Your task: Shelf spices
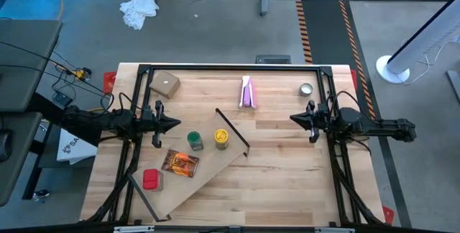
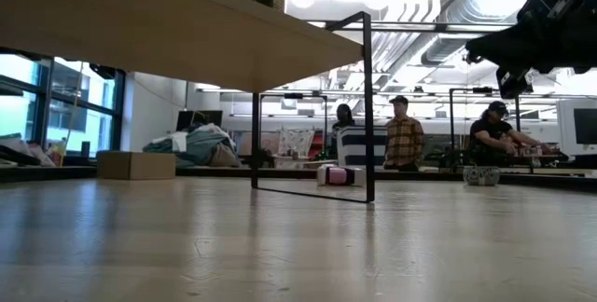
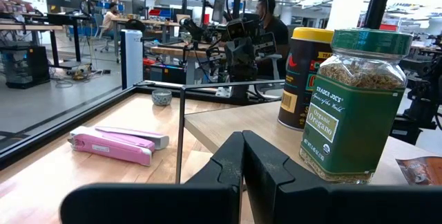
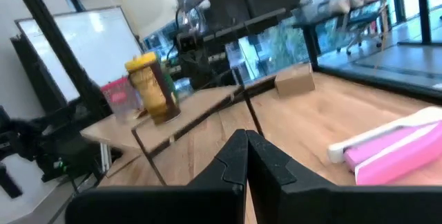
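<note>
The shelf [image 1: 208, 172] is a long, light wood plank with thin black metal legs at each end. It is lying slantwise on the worktop [image 1: 287, 183]. All four spices are sitting on top of it.

The green-lidded jar [image 1: 195, 141] is see-through, with a green label and dried green flakes inside. It is standing upright just ahead of the left gripper's [image 1: 175, 124] fingers, a little off to one side. The yellow jar [image 1: 221, 139] has a yellow lid and a dark label, and it is standing right beside the green-lidded jar, farther from those fingers. The flat orange-brown packet [image 1: 180, 162] is lying flat on the plank, near the green-lidded jar. The red box [image 1: 152, 180] is sitting at the plank's far end, well away from both sets of fingers.

The left gripper's fingers [image 3: 228, 172] are pressed tight together, holding nothing, and hanging near the shelf's edge.

The right gripper [image 1: 294, 119] is moving well apart from the shelf. Its fingers [image 4: 235, 162] are also pressed together and holding nothing. From there, the yellow jar is showing far ahead on the plank.

A pink stapler [image 1: 247, 93] is lying on the worktop between the two grippers.
</note>
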You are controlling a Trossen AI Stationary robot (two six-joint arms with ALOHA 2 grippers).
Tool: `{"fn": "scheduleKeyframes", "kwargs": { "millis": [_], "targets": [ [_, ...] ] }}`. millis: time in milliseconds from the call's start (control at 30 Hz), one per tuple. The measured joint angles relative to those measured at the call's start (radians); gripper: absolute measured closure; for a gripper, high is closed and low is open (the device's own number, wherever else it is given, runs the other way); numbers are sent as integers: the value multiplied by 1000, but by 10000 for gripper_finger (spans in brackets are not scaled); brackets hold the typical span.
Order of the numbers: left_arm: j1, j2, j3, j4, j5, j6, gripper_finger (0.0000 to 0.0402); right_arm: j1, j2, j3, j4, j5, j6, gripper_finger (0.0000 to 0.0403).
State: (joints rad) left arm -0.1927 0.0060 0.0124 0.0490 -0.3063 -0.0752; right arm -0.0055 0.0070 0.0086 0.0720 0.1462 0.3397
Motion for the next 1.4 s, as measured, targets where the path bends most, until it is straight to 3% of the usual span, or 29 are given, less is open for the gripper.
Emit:
{"fn": "scheduleKeyframes", "kwargs": {
  "millis": [67,200,300,467,633,933,1300,1400],
  "targets": [
    [0,0,0,0,0,0,398,0,-2,0,64,36,68,402],
    [0,0,0,0,0,0,398,0,-1,22,165,56,378,402],
    [0,0,0,0,0,0,398,0,18,43,249,65,493,402],
    [0,0,0,0,0,0,398,-1,137,159,332,-38,465,402],
    [0,0,0,0,0,0,398,0,374,380,321,-143,372,402],
    [0,0,0,0,0,0,398,0,801,774,334,-125,157,402],
    [0,0,0,1,0,0,398,-16,1156,1148,55,-145,247,402],
    [1,2,0,8,-53,-27,398,-16,1214,1230,7,-148,242,402]
  ]
}}
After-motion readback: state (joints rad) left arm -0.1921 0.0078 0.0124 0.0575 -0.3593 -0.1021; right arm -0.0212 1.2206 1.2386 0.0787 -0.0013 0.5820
